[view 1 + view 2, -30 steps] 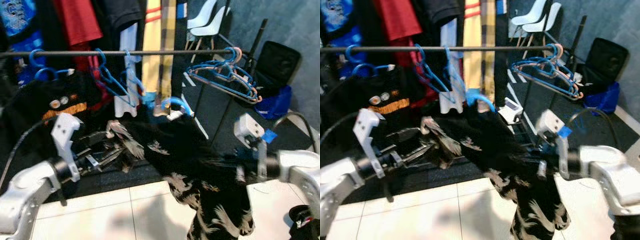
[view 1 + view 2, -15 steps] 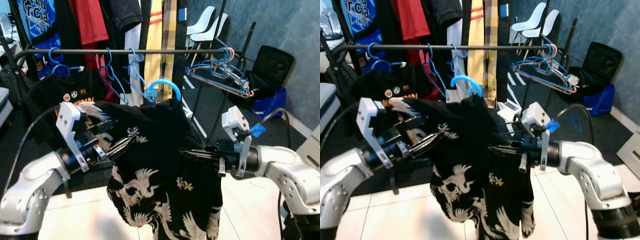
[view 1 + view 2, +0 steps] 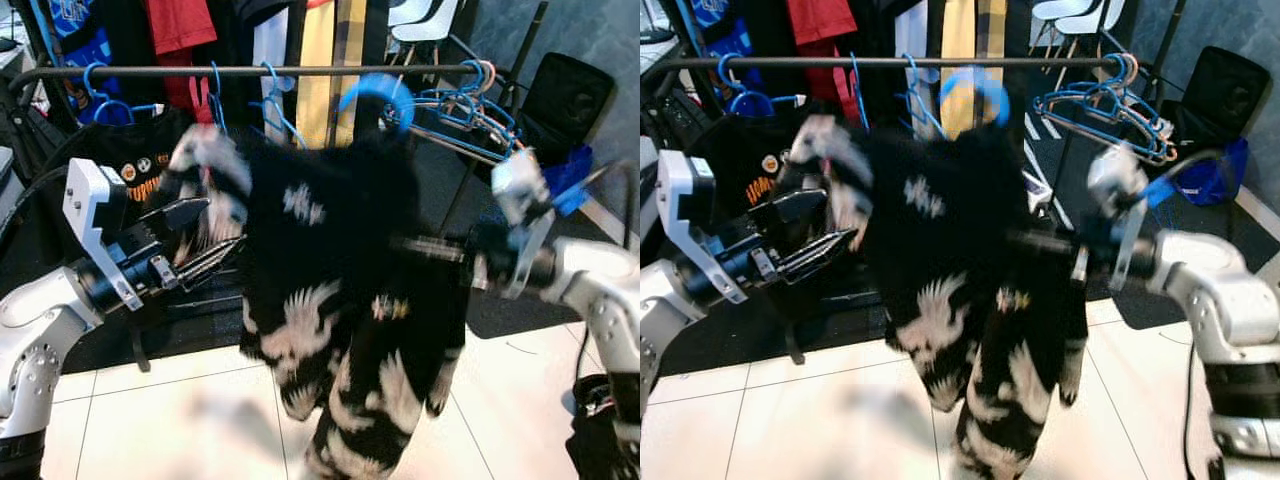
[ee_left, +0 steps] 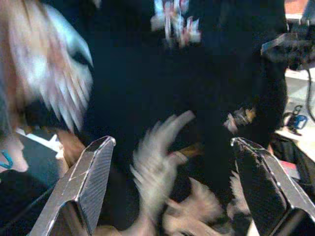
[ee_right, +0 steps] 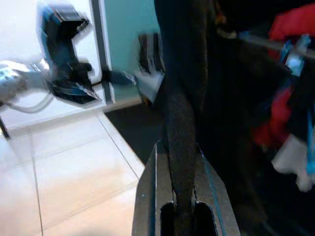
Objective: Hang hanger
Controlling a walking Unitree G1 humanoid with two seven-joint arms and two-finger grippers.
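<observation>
Shirt (image 3: pixel 340 290) on blue hanger (image 3: pixel 378 95): soft, swingy, best held at shoulder. Right gripper (image 5: pixel 181 196) pinched on shirt; left gripper (image 4: pixel 172 196) spread.

Black white-patterned shirt (image 3: pixel 340 290), blue hanger (image 3: pixel 377 92)

Rail (image 3: pixel 300 71) w/ blue hangers (image 3: pixel 455 110), shirts (image 3: pixel 180 25); tiled floor (image 3: pixel 180 420).

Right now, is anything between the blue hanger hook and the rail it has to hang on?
Nothing visible blocks it: the blue hanger hook sits just under the rail, in a gap between the hangers already hung there.
</observation>
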